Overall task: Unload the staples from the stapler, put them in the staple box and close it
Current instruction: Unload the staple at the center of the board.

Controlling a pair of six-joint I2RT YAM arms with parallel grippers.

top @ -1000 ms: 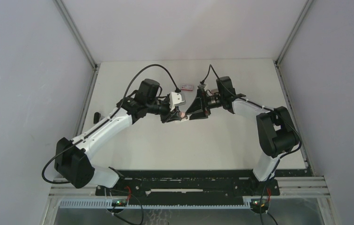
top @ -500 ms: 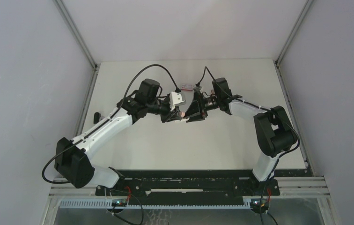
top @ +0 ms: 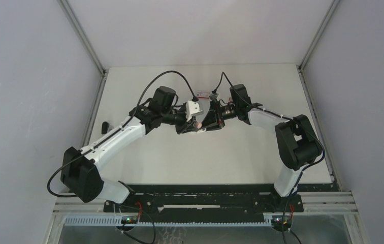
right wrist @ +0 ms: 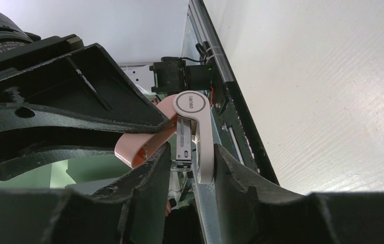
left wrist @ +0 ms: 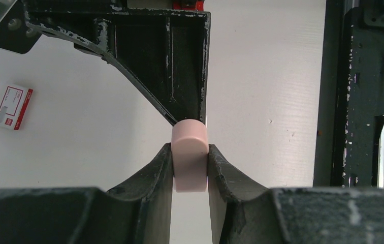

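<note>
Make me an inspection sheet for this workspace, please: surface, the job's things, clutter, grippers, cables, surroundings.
Surface: white table, no damage seen.
Job's things: pink-and-white stapler held between the two arms; grey metal staples not seen.
Clutter: small flat red-and-white box lying on the table; small black object at the left edge.
Grippers: left gripper shut on the stapler's pink end; right gripper has a finger on either side of the white top, firm grip cannot be told.
Cables: black cables arch above both wrists.
Surroundings: grey walls; nothing else seen.
</note>
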